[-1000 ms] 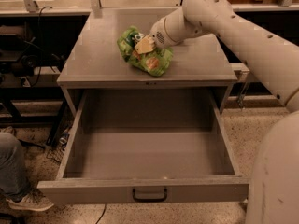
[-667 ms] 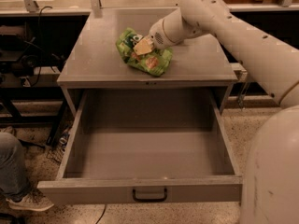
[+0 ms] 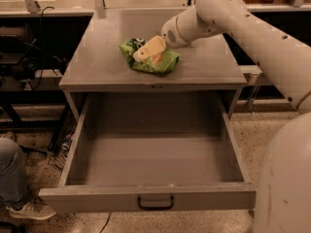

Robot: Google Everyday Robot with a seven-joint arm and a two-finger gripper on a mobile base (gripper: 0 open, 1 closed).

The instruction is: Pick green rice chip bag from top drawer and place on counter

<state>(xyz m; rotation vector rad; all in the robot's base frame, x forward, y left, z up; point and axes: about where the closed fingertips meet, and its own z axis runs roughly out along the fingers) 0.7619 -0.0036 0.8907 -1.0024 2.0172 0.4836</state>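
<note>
The green rice chip bag (image 3: 158, 62) lies crumpled on the counter (image 3: 97, 57), near the middle, a little back from the front edge. My gripper (image 3: 148, 49) reaches in from the right and sits right over the bag's top, touching or nearly touching it and hiding part of it. The top drawer (image 3: 150, 198) is pulled fully open below the counter. Its grey box holds nothing, and a dark pull handle (image 3: 155, 203) sits on the front panel.
My cream arm (image 3: 252, 28) crosses the right side of the counter. A person's leg and shoe (image 3: 24, 205) are at the lower left beside the drawer. Dark shelving with cables (image 3: 24, 57) stands to the left.
</note>
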